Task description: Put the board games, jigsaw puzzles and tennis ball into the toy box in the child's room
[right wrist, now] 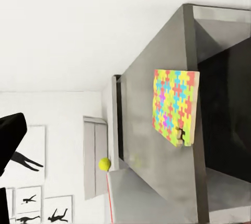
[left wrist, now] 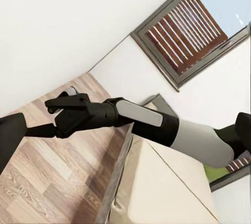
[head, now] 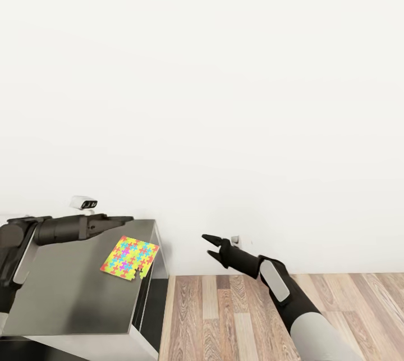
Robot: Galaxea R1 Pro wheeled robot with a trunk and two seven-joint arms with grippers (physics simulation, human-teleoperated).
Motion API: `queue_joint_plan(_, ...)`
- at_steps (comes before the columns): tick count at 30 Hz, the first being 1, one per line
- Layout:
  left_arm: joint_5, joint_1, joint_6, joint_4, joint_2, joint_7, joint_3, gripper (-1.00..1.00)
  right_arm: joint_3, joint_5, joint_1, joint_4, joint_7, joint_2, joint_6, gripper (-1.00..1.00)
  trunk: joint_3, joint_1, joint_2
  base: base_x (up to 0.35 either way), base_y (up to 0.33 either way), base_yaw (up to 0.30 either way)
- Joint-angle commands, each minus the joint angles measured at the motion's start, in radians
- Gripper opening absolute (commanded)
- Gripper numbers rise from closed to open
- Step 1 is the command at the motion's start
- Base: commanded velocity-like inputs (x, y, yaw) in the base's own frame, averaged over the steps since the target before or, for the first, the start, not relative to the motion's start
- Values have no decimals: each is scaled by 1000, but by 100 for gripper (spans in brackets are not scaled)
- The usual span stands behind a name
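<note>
White wall fills most of the head view, above a grey table (head: 73,299) and wood floor (head: 235,316). On the table's far corner lies the puzzle (head: 129,258), and the ball (right wrist: 104,164) sits further along. To grasp well, lower the left gripper (head: 124,219) flat over the puzzle's edge. Its fingers are spread wide open, empty. Right gripper (head: 209,245) hangs spread, holding nothing.

No legible text, label, brand or number anywhere.
</note>
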Motion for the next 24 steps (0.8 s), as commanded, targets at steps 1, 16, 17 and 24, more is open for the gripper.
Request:
queue_joint_plan(1,9,-1,11,-4,-1,-4,-1,100,-1,-5,-2,2,8,1,6,100,-2,0,-1,0,0,0)
queue_joint_plan(16,74,35,9,-18,-2,-4,4,100,-1,-9,-3,5,62,9,14,100,-2,0,-1,0,35,0)
queue_joint_plan(17,74,35,9,-18,-2,-4,4,100,-1,-9,-4,5,61,9,16,100,-2,0,-1,0,185,0)
queue_joint_plan(24,74,36,6,-18,-2,-4,3,100,-1,-7,-5,5,55,9,27,100,-2,0,-1,0,61,0)
